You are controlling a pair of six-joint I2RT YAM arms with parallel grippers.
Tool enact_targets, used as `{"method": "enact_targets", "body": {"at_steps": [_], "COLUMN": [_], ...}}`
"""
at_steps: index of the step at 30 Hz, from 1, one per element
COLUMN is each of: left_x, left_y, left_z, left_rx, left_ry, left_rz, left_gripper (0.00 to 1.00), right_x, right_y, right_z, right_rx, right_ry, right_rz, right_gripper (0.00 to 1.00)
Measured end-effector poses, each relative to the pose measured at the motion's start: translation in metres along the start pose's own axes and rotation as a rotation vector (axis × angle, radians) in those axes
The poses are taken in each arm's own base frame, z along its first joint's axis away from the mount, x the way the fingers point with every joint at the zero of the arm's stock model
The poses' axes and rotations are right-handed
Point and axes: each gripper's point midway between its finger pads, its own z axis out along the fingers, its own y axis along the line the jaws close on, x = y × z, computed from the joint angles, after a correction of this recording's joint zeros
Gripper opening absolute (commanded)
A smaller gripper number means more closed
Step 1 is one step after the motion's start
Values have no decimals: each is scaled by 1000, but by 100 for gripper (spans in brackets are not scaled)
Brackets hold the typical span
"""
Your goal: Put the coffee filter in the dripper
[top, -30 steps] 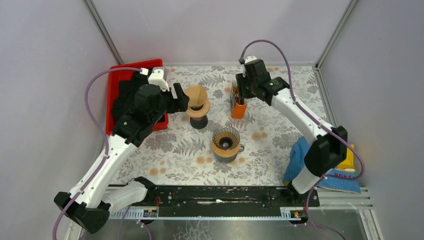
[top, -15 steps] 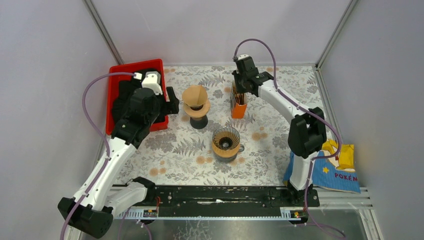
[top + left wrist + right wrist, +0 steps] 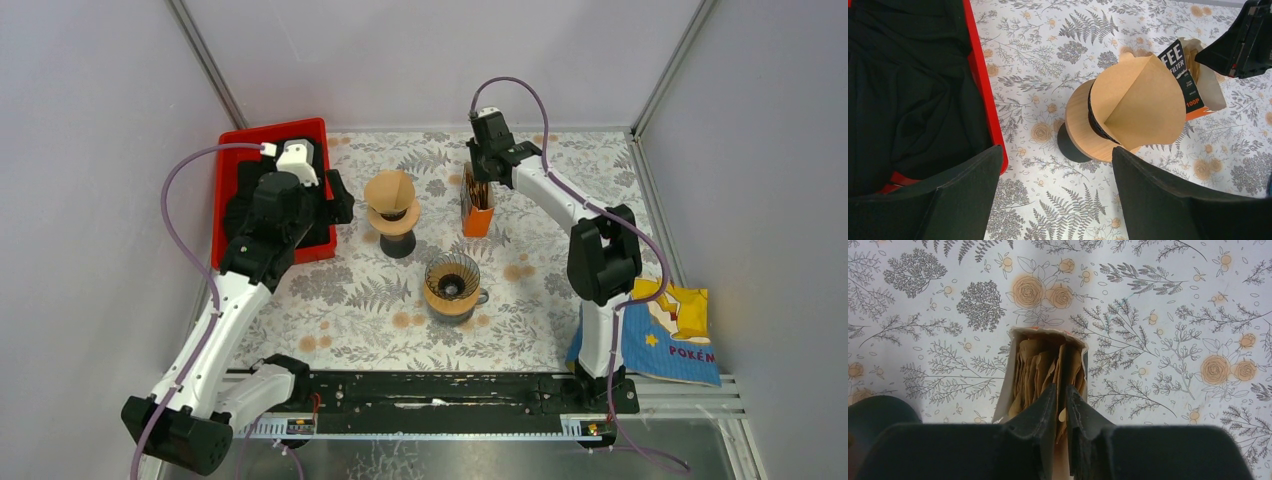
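Flower-printed cloth covers the table (image 3: pixel 350 300) between plain grey walls. One brown coffee filter (image 3: pixel 1143 107) stands opened as a cone in the dripper (image 3: pixel 1079 122), a wooden-collared cone on a black foot. The left gripper (image 3: pixel 1057 155) hangs just beside it on the tray side with its jaws spread wide and nothing between them. Right of the dripper stands the orange filter box (image 3: pixel 478 215), packed with more brown papers. The right gripper (image 3: pixel 1061 395) reaches down into its open top, jaws drawn almost together and pinching a thin filter sheet (image 3: pixel 1062 417). Nearer the arm bases, a second dripper (image 3: pixel 452 278) sits on a glass mug (image 3: pixel 480 297). At far left, a red tray (image 3: pixel 235 150) holds a black cloth (image 3: pixel 908 90).
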Motion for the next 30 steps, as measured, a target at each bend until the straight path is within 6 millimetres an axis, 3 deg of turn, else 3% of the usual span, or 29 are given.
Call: {"method": "enact_targets", "body": {"at_steps": [30], "left_x": [1], "left_y": [2], "left_z": [3], "left_rx": [22], "left_ry": [15], "left_rz": [-17], "left_gripper": [87], "right_x": [9], "right_y": [3], "right_z": [24], "right_rx": [-31], "right_ry": [34], "right_rz": [23], "right_gripper": [24]}}
